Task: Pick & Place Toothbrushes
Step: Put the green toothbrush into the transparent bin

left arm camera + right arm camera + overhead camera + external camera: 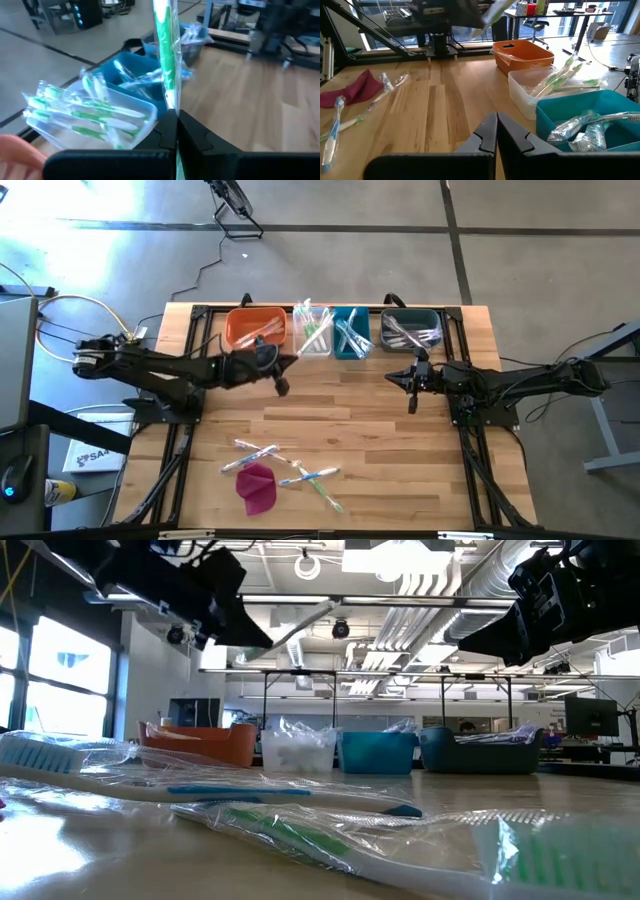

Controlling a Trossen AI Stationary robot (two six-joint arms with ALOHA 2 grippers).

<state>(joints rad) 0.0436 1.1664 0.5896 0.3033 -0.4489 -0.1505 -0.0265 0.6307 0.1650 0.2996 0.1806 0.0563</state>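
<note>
My left gripper hangs over the table in front of the orange bin and the clear bin, shut on a green-handled toothbrush in a clear wrapper. Several wrapped toothbrushes lie flat on the table near its front edge, beside a magenta cloth. More of them fill the clear bin, the teal bin and the dark bin. My right gripper waits shut above the table in front of the dark bin. My left gripper pinches the wrapped green toothbrush between its two fingers. The fingers come about level from the table's left. The toothbrush sticks out beyond the fingertips and slants upward, lifted clear of the table.
The four bins stand in a row along the table's far edge. Bare wood lies between the bins and the loose toothbrushes at the front. In the low view, wrapped toothbrushes lie right before the camera.
</note>
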